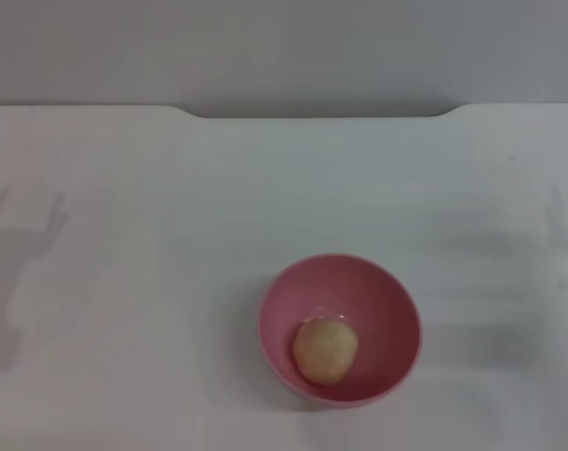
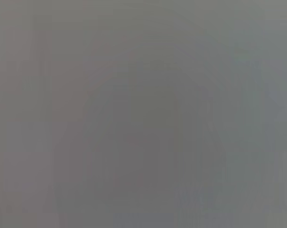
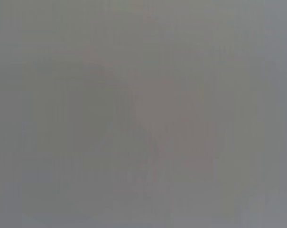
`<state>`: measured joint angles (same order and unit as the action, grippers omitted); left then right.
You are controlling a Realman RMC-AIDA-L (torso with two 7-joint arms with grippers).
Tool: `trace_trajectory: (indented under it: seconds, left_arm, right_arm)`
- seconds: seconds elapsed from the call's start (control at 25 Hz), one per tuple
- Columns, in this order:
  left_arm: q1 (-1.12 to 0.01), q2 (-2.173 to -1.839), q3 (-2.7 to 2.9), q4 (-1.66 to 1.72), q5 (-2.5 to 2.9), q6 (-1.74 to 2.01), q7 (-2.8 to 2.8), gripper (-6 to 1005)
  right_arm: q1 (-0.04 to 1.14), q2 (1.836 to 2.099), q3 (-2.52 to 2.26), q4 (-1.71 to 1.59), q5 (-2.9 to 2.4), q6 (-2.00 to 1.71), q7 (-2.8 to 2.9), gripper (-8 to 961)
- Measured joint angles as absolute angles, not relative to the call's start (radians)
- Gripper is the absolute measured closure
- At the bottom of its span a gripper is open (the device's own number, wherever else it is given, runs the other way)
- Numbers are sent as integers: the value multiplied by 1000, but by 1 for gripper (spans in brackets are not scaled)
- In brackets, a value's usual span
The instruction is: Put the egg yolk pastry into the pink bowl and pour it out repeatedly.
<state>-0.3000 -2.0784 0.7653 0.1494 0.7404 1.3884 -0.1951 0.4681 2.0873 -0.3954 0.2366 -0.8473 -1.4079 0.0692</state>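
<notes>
The matte, egg-shaped egg yolk pastry (image 1: 325,350) lies inside the glossy round pink bowl (image 1: 396,310) on the white worktop (image 1: 124,282); neither arm's jaws show.

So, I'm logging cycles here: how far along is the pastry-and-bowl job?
Done: the egg yolk pastry lies inside the upright pink bowl on the white table. In hand: nothing; neither gripper is in view. Left: tipping the bowl to pour it out, then repeating.

There is one pink bowl (image 1: 340,327) and one egg yolk pastry (image 1: 325,350), both on one white table (image 1: 133,282); nothing else countable shows.
</notes>
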Motion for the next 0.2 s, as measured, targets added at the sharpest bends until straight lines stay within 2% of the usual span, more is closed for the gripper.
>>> trace_trajectory:
  seconds: [0.2]
  left_arm:
    - [-301, -2078, 766, 149, 740, 1389, -206, 192]
  right_arm:
    - [472, 2086, -392, 238, -847, -1384, 91, 446]
